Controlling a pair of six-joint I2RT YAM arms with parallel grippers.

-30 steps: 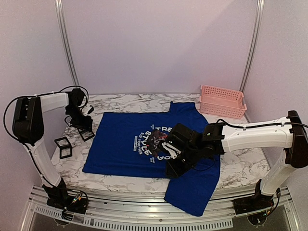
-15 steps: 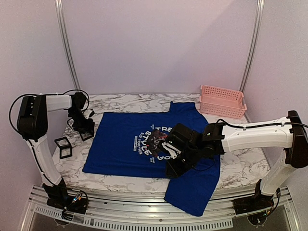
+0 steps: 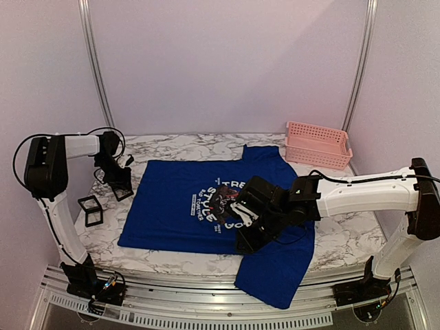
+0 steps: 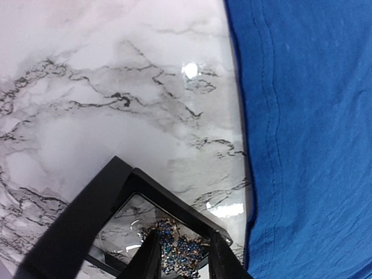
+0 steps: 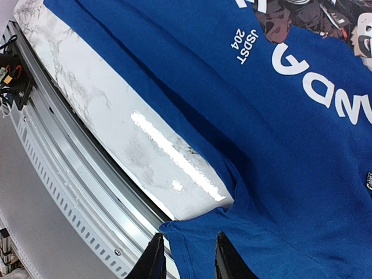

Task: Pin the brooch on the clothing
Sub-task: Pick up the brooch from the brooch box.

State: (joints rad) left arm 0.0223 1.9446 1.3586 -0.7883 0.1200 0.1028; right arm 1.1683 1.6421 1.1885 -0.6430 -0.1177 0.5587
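The clothing, a royal-blue T-shirt (image 3: 172, 206) with a round white-lettered chest print (image 3: 220, 203), lies flat on the marble table. The brooch (image 4: 180, 253), a cluster of blue beads on gold, rests in an open black case (image 4: 168, 195) just left of the shirt's edge (image 4: 314, 145). My left gripper (image 4: 185, 258) reaches down into that case (image 3: 124, 191), and its fingers are closing on the brooch from both sides. My right gripper (image 3: 246, 242) sits low over the shirt's near sleeve (image 5: 279, 192). Its fingers (image 5: 154, 258) stand apart, with cloth lying behind the gap.
Two small black frames (image 3: 90, 210) lie at the table's left edge, near the case. A pink slotted basket (image 3: 317, 144) stands at the back right. The shirt's sleeve hangs over the table's front edge (image 5: 145, 151), above the metal rail (image 5: 58, 174).
My left gripper's fingers have drawn in around the brooch in its case, and the left wrist has settled slightly over it. The right arm has held still.
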